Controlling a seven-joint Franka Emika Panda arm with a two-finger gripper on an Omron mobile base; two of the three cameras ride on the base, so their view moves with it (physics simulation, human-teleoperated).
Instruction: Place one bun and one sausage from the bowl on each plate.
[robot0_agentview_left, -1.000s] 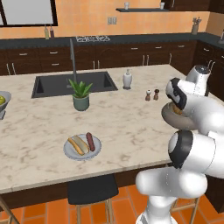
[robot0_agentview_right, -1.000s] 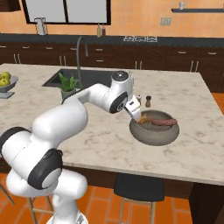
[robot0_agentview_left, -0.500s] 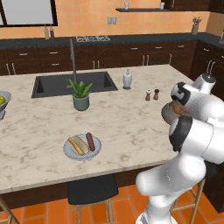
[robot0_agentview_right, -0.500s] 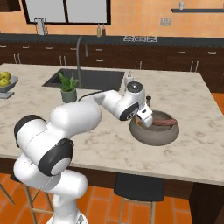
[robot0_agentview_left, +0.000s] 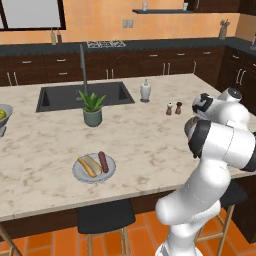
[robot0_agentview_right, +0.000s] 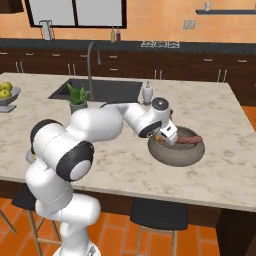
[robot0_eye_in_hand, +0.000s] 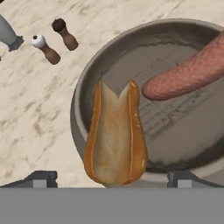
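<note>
In the hand view the end effector (robot0_eye_in_hand: 111, 178) hangs right over the near rim of the bowl (robot0_eye_in_hand: 83, 131), its two dark fingertips (robot0_eye_in_hand: 41, 178) standing wide apart on either side of one split bun (robot0_eye_in_hand: 114, 140), with nothing between them gripped. That bun lies inside the bowl, its near end over the rim; beside it one sausage (robot0_eye_in_hand: 188, 72) leans against the far wall, its end close to the bun's tip, whether touching I cannot tell. Beyond the bowl on the marble table (robot0_eye_in_hand: 26, 109) stand two small shakers, one white-capped (robot0_eye_in_hand: 44, 48) and one dark-capped (robot0_eye_in_hand: 64, 33), near each other and apart from the bowl. In the right base view the bowl (robot0_agentview_right: 176, 148) sits on the right half of the table, with bare marble between it and the near edge and more to its right. In the left base view one plate (robot0_agentview_left: 94, 168) lies near the front edge, carrying one bun (robot0_agentview_left: 87, 165) and one sausage (robot0_agentview_left: 103, 161) side by side. Farther back stand one potted plant (robot0_agentview_left: 92, 107), the sink (robot0_agentview_left: 80, 95) and one soap bottle (robot0_agentview_left: 145, 91); a fruit bowl (robot0_agentview_left: 4, 117) sits at the far left edge.
</note>
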